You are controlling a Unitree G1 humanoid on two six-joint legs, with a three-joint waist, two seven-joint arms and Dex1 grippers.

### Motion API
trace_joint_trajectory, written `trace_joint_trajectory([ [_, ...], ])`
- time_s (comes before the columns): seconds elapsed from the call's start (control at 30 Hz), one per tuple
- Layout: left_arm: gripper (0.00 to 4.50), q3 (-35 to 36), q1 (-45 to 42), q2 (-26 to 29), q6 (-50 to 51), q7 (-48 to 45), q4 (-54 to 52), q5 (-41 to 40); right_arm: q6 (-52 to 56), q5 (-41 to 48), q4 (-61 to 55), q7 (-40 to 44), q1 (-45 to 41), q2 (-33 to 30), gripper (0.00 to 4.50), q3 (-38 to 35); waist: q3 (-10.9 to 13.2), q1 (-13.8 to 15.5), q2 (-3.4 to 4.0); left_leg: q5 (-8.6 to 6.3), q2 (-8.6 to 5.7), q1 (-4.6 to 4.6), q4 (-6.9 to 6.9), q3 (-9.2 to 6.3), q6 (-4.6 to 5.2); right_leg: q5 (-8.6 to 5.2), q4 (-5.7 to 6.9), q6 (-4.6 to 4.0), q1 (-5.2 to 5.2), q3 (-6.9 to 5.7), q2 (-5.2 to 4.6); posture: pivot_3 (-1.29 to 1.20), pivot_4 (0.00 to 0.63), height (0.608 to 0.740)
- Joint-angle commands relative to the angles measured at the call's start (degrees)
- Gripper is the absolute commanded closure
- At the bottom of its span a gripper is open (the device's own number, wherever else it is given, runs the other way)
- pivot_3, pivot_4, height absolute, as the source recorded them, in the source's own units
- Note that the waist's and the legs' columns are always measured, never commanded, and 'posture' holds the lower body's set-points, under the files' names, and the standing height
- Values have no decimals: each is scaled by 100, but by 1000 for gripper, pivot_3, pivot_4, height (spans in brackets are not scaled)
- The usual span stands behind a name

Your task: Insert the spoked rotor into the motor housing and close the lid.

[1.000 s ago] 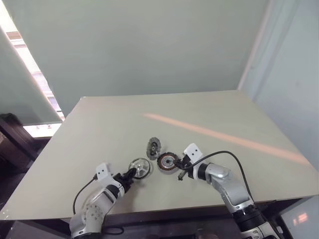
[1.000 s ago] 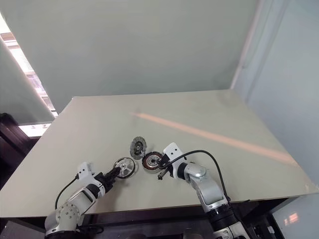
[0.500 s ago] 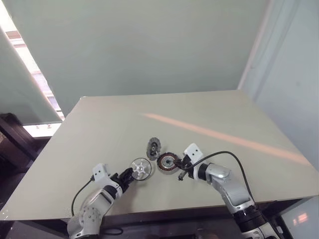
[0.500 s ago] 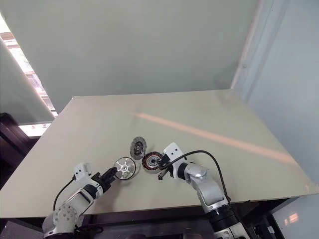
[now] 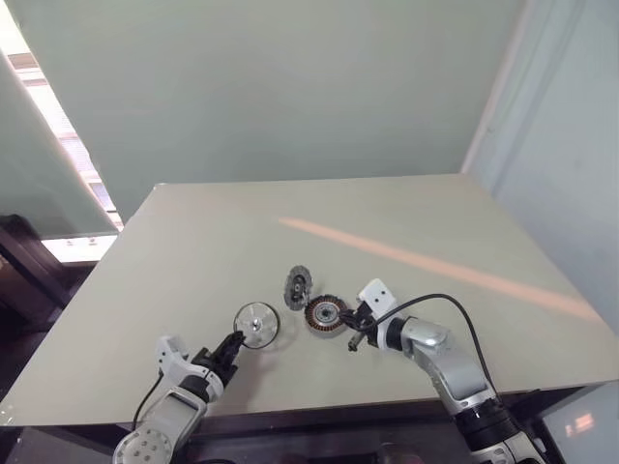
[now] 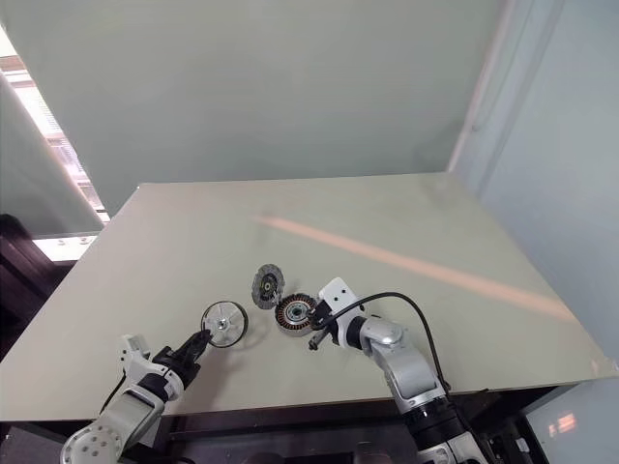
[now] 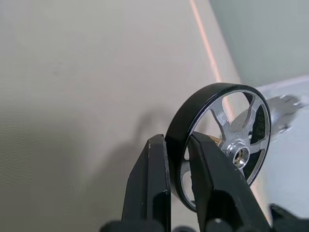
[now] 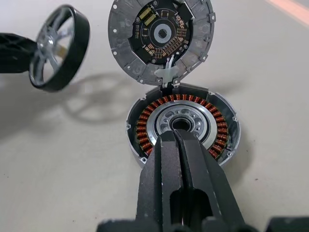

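Silver rotor is pinched by its rim in the left gripper, right gripper clenched empty by the housing, so insertion and lid closing remain.

My two head views look forward and down from well above the worktop, sharing nearly all of it. My left wrist view looks along its gripper, very near the rotor. My right wrist view sits close over the housing, sharing the rotor.
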Motion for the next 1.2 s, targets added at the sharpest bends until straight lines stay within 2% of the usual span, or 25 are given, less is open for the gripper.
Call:
trace_joint_trajectory([
  [0.03,4243,-170,149,-12,267,218,-558,-438,-102,117,-165,-6,-35,-24,4500,-84,2,0,-2,0,0,0,0,0,0,0,0,0,0,0,0,0,0,740],
  [0.23,4243,-622,414,-32,498,521,-1152,-834,-13,133,-242,12,20,-188,4500,-150,9,2,-10,-1,0,-2,1,-2,-3,-1,0,-1,-2,-2,0,0,0,740],
  [0.57,4243,-1446,-2,-205,293,1314,-1667,-821,122,137,-620,389,322,-1055,4500,-245,12,3,-14,-1,-2,-5,3,1,-3,-1,-1,-2,0,0,0,0,0,740],
  [0.83,4243,-1937,-586,-467,90,2044,-1442,-373,210,171,-779,274,498,-1138,4500,-284,16,4,-19,-1,-3,-3,4,7,-2,-1,0,-1,1,5,0,0,0,740],
  [1.2,4243,-2170,-1206,-771,-164,2156,-679,328,251,147,-810,156,499,-1048,4500,-206,17,5,-22,0,-6,-6,6,8,-2,0,-1,-1,1,7,1,0,0,740],
])
